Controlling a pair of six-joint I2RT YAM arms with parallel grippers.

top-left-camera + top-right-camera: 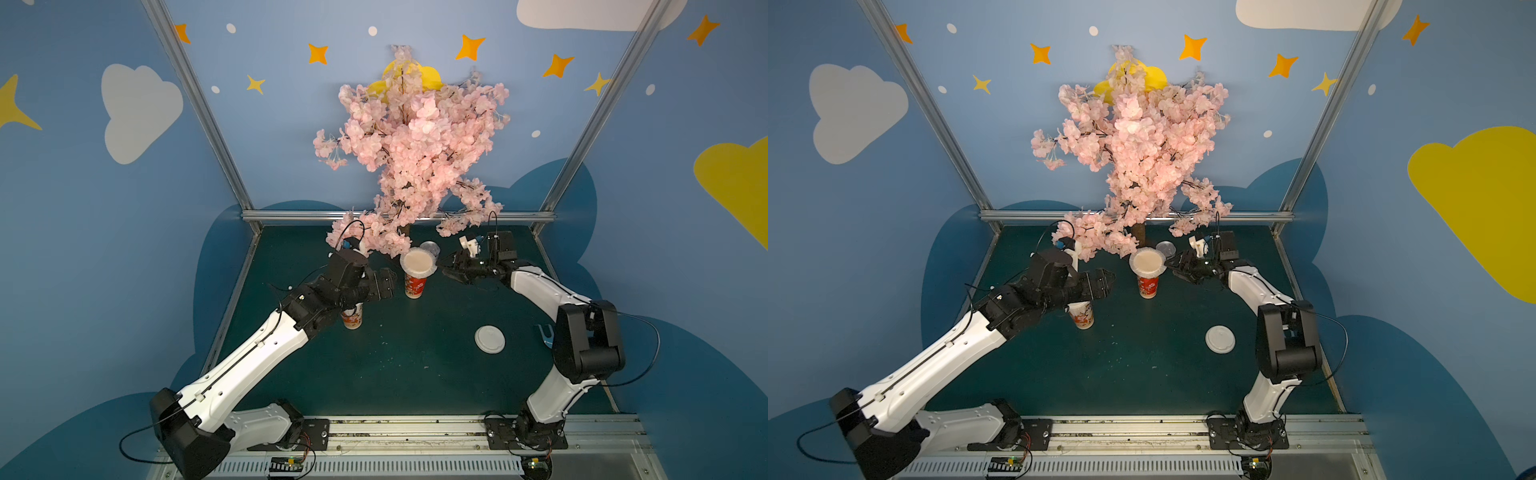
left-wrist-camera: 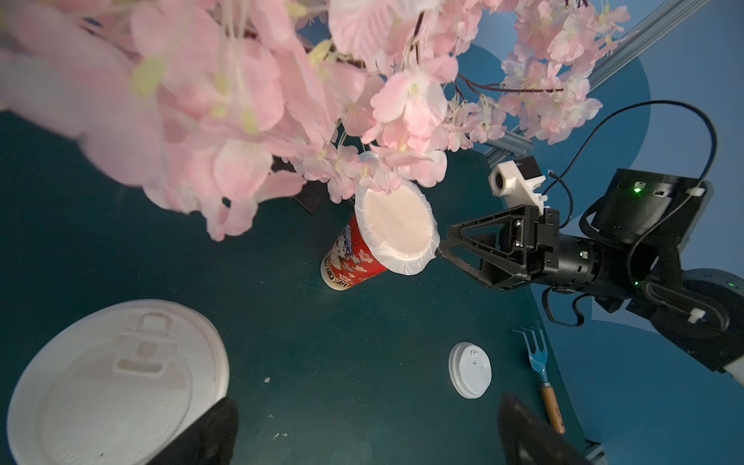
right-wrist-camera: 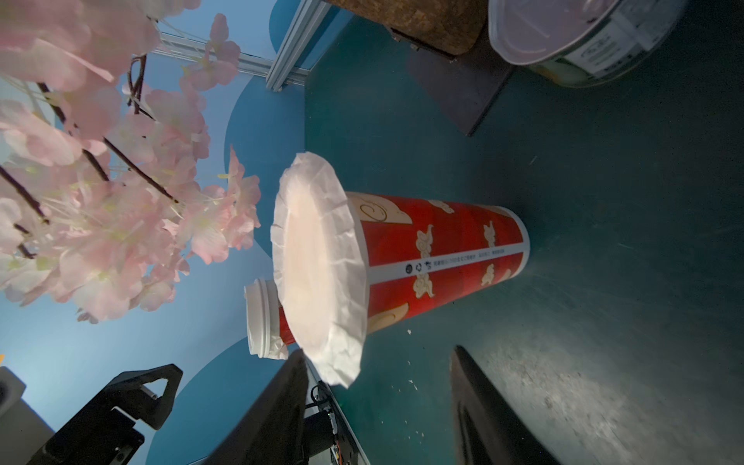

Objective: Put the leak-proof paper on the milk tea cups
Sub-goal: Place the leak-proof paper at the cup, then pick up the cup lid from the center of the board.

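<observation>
While a loose lid (image 1: pixel 489 339) lies lower right and the left jaws hang wide open by the lidded cup (image 1: pixel 353 322) at left, the paper (image 1: pixel 417 260) sits mid-frame on the red cup (image 1: pixel 415 286), the right jaws released beside its rim. Thin, light and limp, it likely wants pinching by the overhanging frill; a clear cup (image 1: pixel 430 248) and blossom tree (image 1: pixel 415 145) crowd close behind.

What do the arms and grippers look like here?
The left arm and right arm have white shells, black joint housings and thin black cables looping outside. The left gripper and right gripper are black with triangular open-frame fingers; white camera mounts sit at the wrists.
</observation>
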